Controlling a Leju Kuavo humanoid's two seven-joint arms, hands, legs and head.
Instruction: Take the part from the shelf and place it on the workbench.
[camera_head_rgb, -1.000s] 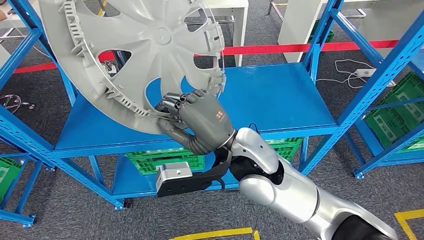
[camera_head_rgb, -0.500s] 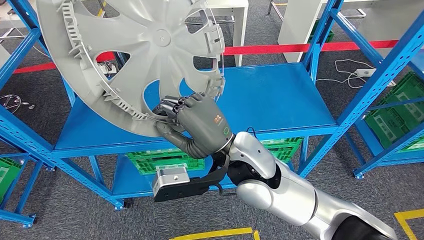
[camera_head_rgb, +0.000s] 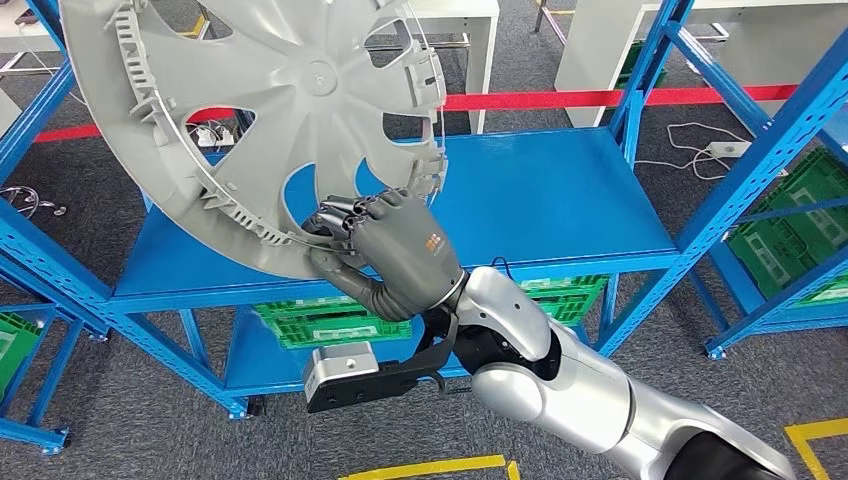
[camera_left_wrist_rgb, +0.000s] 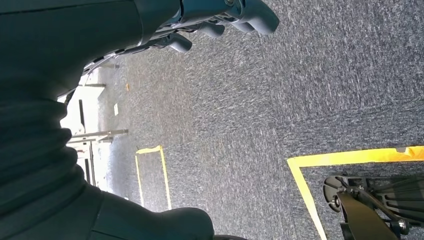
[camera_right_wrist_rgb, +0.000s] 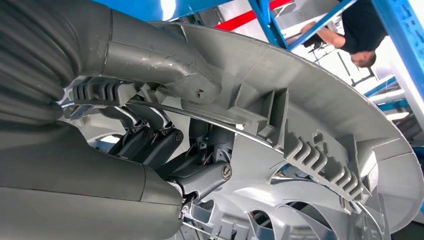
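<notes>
Above the blue shelf, grey wheel cover gripped at its rim by right robot hand, green crates below

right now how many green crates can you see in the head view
At least 4, partly hidden: one under the blue shelf below the robot hand, at; one beside it at; one in the right rack at; one in the left rack. More may be hidden.

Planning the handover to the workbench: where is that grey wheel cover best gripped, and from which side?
At its lower rim, from below, as the right hand does: the wheel cover stands tilted on edge, and the ribbed rim gives fingers purchase.
</notes>
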